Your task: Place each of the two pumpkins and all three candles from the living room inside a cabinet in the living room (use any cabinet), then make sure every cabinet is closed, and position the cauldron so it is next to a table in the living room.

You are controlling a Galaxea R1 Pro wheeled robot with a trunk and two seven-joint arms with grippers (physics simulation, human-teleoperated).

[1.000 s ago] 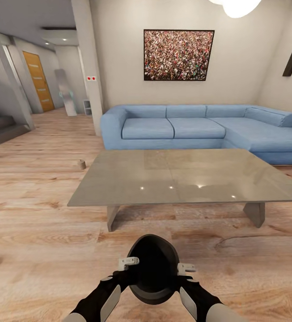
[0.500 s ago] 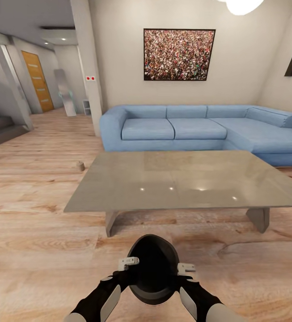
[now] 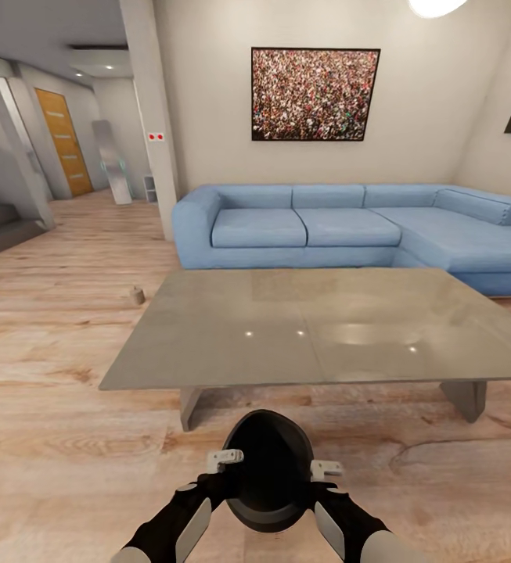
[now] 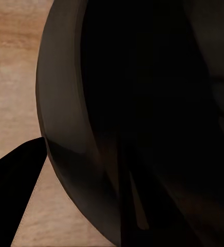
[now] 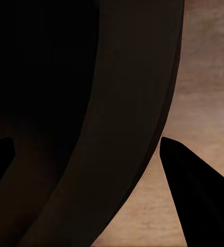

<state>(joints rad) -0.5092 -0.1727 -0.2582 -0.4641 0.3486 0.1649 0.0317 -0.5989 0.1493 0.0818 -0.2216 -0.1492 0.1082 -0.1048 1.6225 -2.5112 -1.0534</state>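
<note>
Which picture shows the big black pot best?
The head view: the whole cauldron shows there, held between both grippers in front of the table. The left wrist view shows just its curved dark side, and the right wrist view just part of its rim.

Wood floor (image 3: 52, 438): table (image 3: 302, 328), candle (image 3: 136, 295), sofa (image 3: 349, 227).
</note>
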